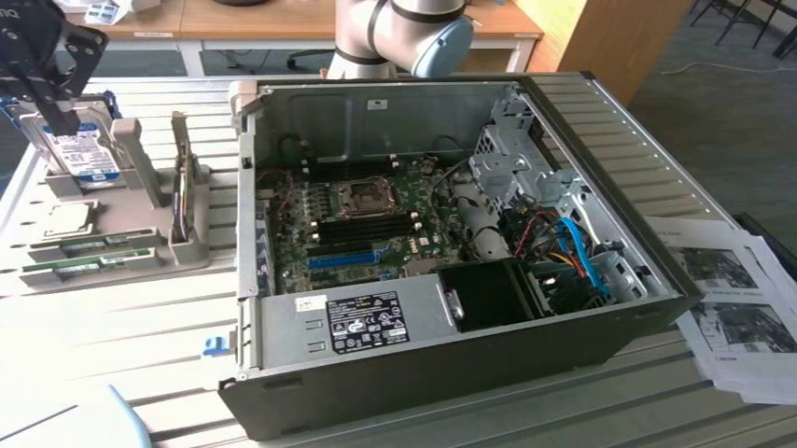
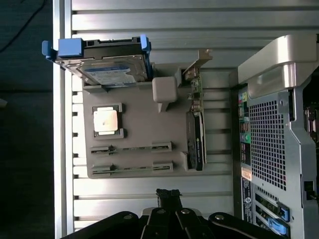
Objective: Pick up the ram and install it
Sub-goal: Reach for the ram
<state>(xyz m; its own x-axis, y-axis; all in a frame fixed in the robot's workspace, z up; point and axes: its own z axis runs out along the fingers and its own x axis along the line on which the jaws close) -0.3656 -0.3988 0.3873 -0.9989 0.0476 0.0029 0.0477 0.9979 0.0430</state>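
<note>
Two ram sticks, thin green boards, lie side by side in the slots of a grey parts holder (image 1: 137, 266): one (image 1: 97, 245) behind the other (image 1: 85, 267). The wrist view sees them edge-on (image 2: 132, 148) (image 2: 132, 168). My black gripper (image 1: 59, 123) (image 2: 168, 195) hangs shut and holds nothing, above the holder's back end near the hard drive (image 1: 85, 154) and well above the ram. The open computer case (image 1: 598, 168) lies on the table at the exterior view's right of the holder, its motherboard (image 1: 361, 219) exposed.
The holder also carries a processor chip (image 1: 65, 219) (image 2: 105, 120) and an upright expansion card (image 1: 187, 201) (image 2: 196, 139). A blue slot (image 1: 342, 259) crosses the motherboard. Printed sheets (image 1: 734, 299) lie at the exterior view's right of the case. The table has slatted metal grooves.
</note>
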